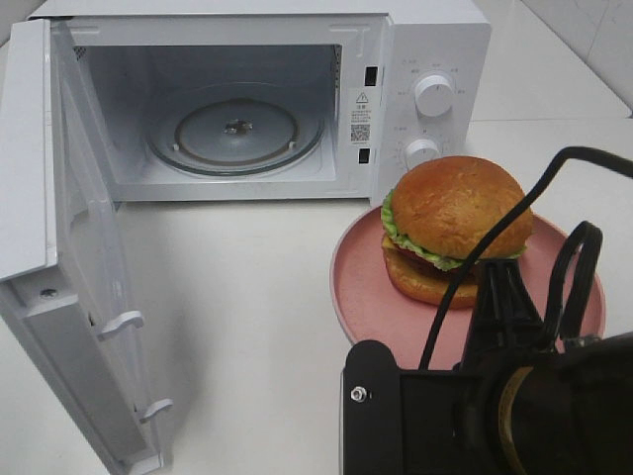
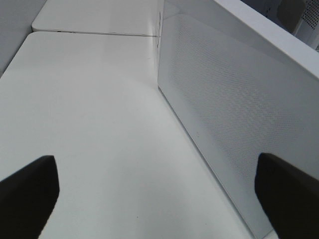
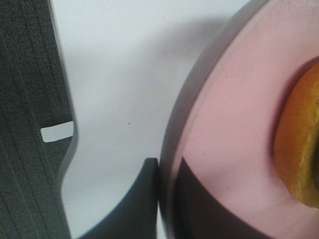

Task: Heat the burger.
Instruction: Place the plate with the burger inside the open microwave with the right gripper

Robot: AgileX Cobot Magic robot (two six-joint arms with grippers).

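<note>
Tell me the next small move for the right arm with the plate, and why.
Probably lift the plate slightly off the table, then ease it left toward the microwave. The right gripper is shut on the plate's rim, the burger sits on the plate, and the door stands wide open.

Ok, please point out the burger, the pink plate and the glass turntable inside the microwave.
burger (image 1: 457,203): exterior high view, on the top bun.
pink plate (image 1: 361,287): exterior high view, on its bare left part.
glass turntable (image 1: 198,134): exterior high view, on the glass left of its centre.
</note>
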